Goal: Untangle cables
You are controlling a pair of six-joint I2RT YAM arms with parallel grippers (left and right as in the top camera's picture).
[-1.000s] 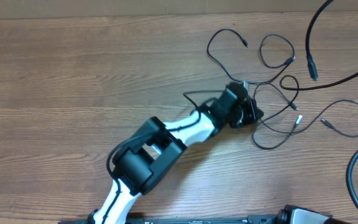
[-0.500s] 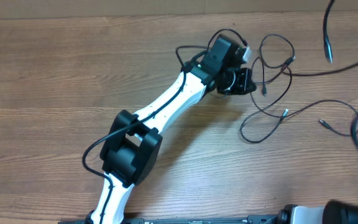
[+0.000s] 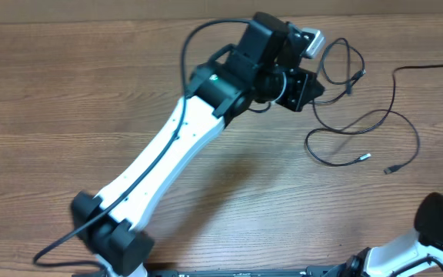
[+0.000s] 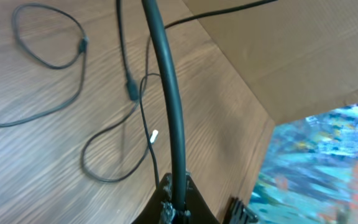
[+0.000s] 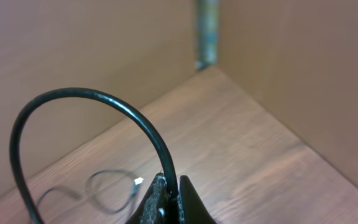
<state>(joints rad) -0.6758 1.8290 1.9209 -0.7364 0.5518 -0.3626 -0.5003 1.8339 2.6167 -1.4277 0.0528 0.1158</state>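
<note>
- Item: cables (image 3: 343,86), thin black cords with small plug ends; the count is not certain from the overhead view.
- Location: the cables are laid at about 2 o'clock on the wooden table (image 3: 68,92). Small loops are crossed at the 12 o'clock side of the bundle, and 1 wide open loop is spread towards 5 o'clock.
- Free ends: 1 silver plug tip (image 3: 366,156) and 1 dark plug (image 3: 390,168) are seen at 5 o'clock of the bundle, near each other and clear of the crossings. 1 strand is run off the 3 o'clock edge of the overhead view.
- Left gripper (image 4: 176,198): the jaws are closed on a black cord, which is drawn up and away from them. In the overhead view it is placed at the 9 o'clock edge of the bundle.
- Right gripper (image 5: 169,202): the jaws are closed on a black cord arched over towards 9 o'clock. It is judged to be 1 of the cables, though its run is not traceable.
- Handling, judged: the cords are expected to be very light, limp and smooth. Slipping through the pads and dragging of neighbouring loops are to be expected.
- Hold points, judged: a grip just behind a plug or on a clear single strand is preferred, and crossings are best avoided.
</note>
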